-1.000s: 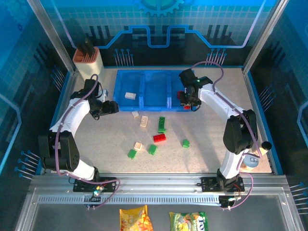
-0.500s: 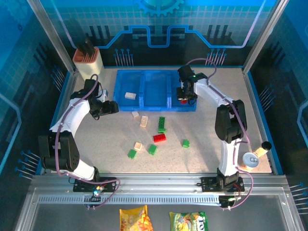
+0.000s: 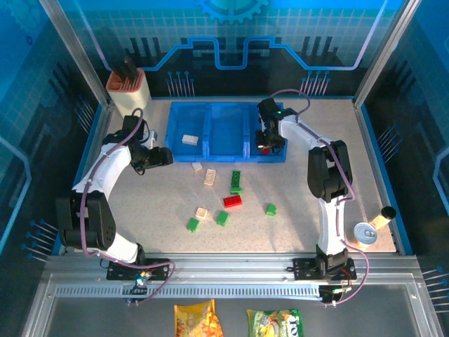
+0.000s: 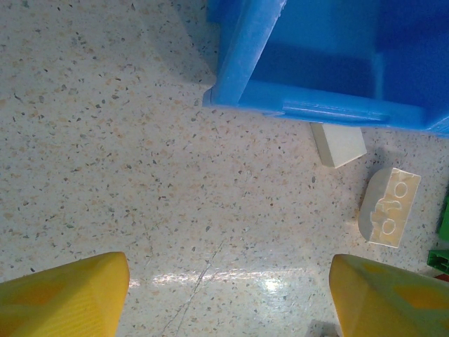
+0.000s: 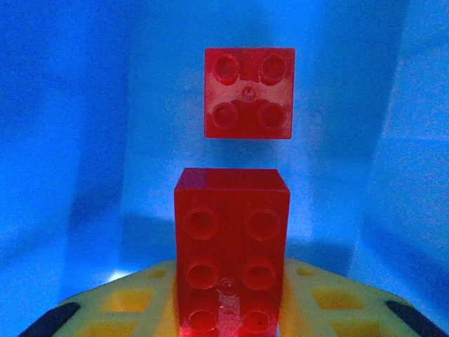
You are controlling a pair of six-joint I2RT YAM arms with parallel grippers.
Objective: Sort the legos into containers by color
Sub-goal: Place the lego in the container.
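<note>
Right wrist: right gripper [image 5: 228, 312] is clamping a red lego [image 5: 231, 246], long axis pointing fwd, inside the right container [image 5: 70, 140]; second red lego [image 5: 249, 93] is lying just ahead. Left gripper [image 4: 224, 295] is hovering, jaws apart, nr cream legos [image 4: 389, 207] on counter [image 4: 105, 140].

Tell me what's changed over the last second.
The right arm swung inward, carrying the right gripper slightly left over the right-hand bin, still shut on the red brick. Nothing was released. The left gripper stayed open and put; the loose legos did not move.
</note>
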